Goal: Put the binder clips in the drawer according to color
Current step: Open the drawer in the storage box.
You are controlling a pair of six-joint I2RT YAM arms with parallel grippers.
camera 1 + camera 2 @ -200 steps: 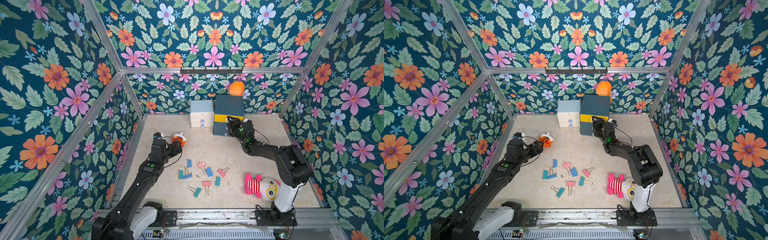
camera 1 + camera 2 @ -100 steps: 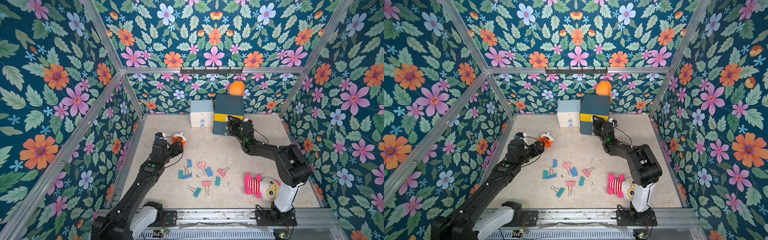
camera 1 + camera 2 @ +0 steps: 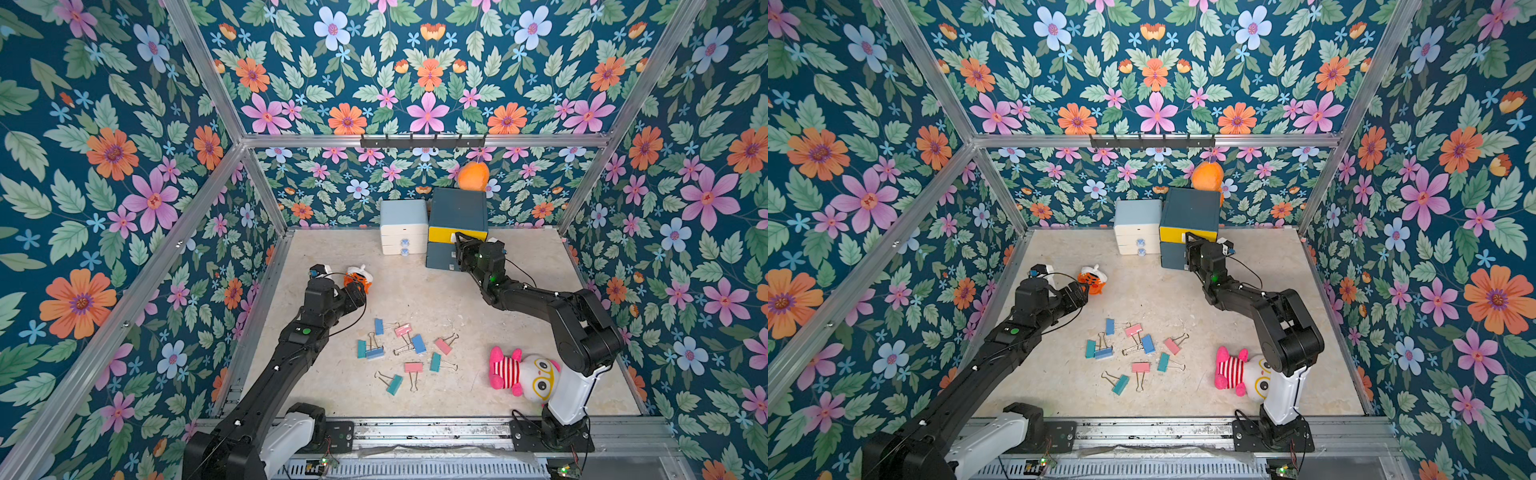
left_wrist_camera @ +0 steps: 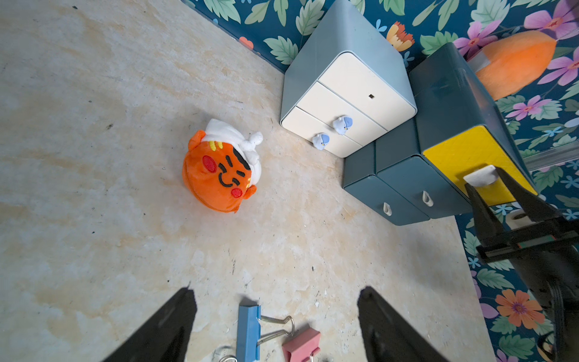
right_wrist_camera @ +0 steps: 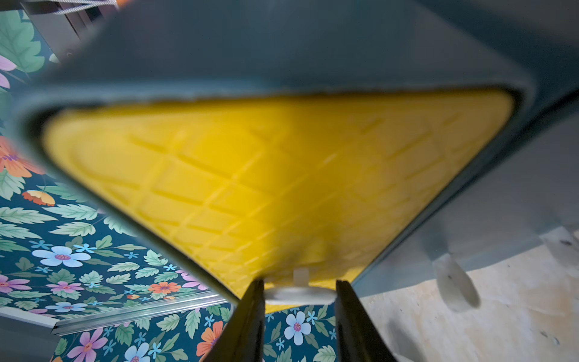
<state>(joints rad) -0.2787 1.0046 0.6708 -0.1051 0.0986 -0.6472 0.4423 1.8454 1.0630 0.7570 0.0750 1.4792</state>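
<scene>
Several binder clips (image 3: 407, 353) in teal, blue and pink lie scattered on the floor in both top views. My left gripper (image 4: 275, 291) hangs open above their far edge, and a blue clip (image 4: 248, 332) and a pink clip (image 4: 302, 344) show between its fingers. The drawer (image 3: 457, 210) is the dark blue-grey cabinet at the back, its yellow front (image 5: 266, 175) closed. My right gripper (image 5: 299, 285) is at that front. Its fingers (image 5: 250, 313) press both ends of the small white handle (image 5: 299, 295). In the left wrist view the same grip (image 4: 482, 181) shows.
A white and pale-blue drawer unit (image 3: 403, 226) stands left of the cabinet. An orange plush (image 3: 473, 175) hangs behind the cabinet. Another orange plush (image 3: 357, 278) lies just beyond my left gripper (image 3: 360, 291). A pink striped plush (image 3: 523, 374) lies beside the right arm's base.
The right gripper's jaws have narrowed onto the yellow drawer's handle. The left arm has barely shifted, its jaws slightly less wide.
</scene>
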